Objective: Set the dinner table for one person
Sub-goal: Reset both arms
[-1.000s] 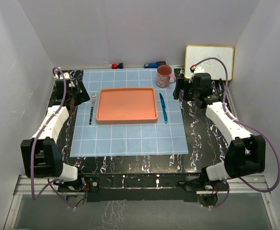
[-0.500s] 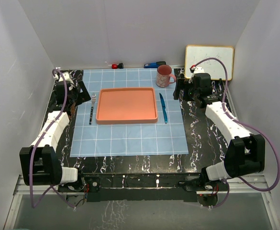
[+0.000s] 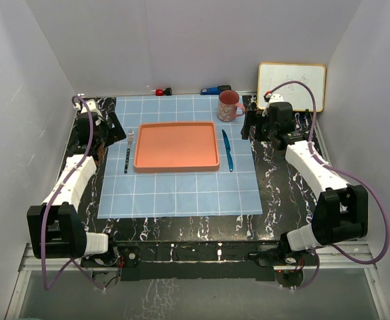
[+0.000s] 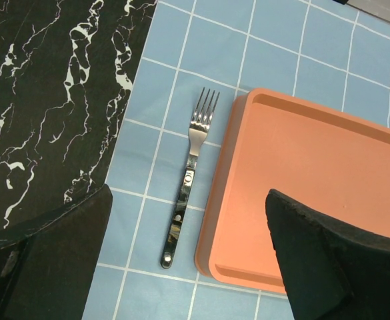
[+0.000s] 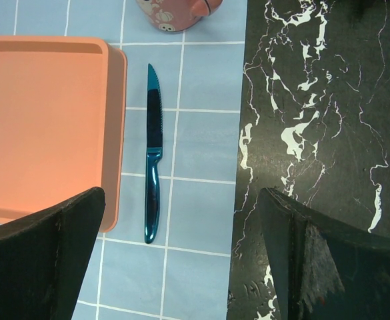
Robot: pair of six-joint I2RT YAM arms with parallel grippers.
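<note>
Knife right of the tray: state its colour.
The knife is teal blue, blade and handle alike; right wrist view shows it best.

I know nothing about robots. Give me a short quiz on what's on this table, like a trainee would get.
1. True or false: the fork lies left of the orange tray.
2. What lies right of the tray? A spoon; B knife; C plate.
3. Fill in: the left tool and right tool both stand ___, holding nothing.
Key: 1 true; 2 B; 3 open.
</note>
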